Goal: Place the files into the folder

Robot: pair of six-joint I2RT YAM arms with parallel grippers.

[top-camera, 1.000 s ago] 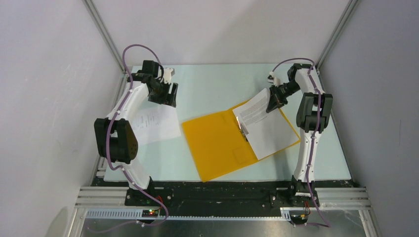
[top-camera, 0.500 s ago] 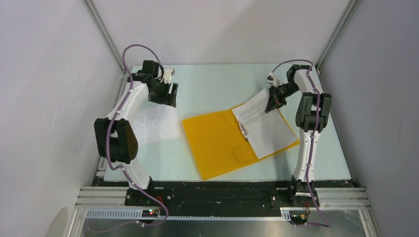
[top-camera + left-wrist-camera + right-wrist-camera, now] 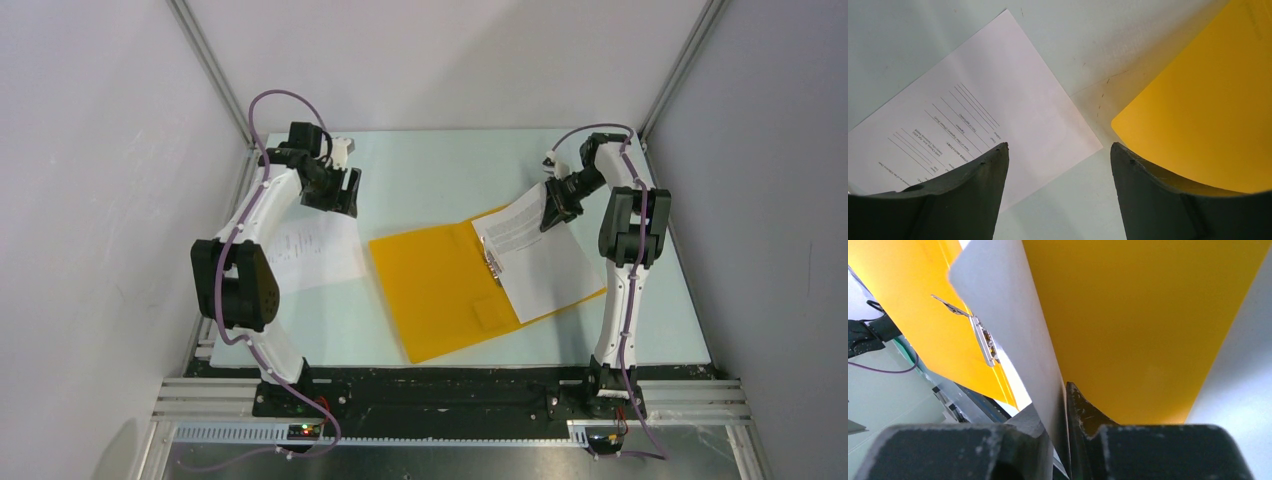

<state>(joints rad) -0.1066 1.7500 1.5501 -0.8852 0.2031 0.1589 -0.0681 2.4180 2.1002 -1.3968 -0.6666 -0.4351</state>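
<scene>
1. While the right gripper has its jaws almost together on the 1 o'clock corner of the held sheet, that sheet lies over the 3 o'clock half of the open folder, in the middle of the table. The gripped corner is raised and curved.
2. The left gripper hangs with jaws wide apart and nothing between them. It is above the 1 o'clock corner of the loose sheet, which lies flat at 9 o'clock from the folder, apart from it.
3. If the curved corner is let go carelessly, I think the held sheet may slide toward 5 o'clock and end crooked, because its edge there is very near the folder's edge.
4. The loose sheet is thin and flat, so the fingers may only push or crease it.
5. I cannot tell whether the held sheet's edge sits under the metal clip, nor if one paper or several lie in each place. The print is too small to read.
</scene>
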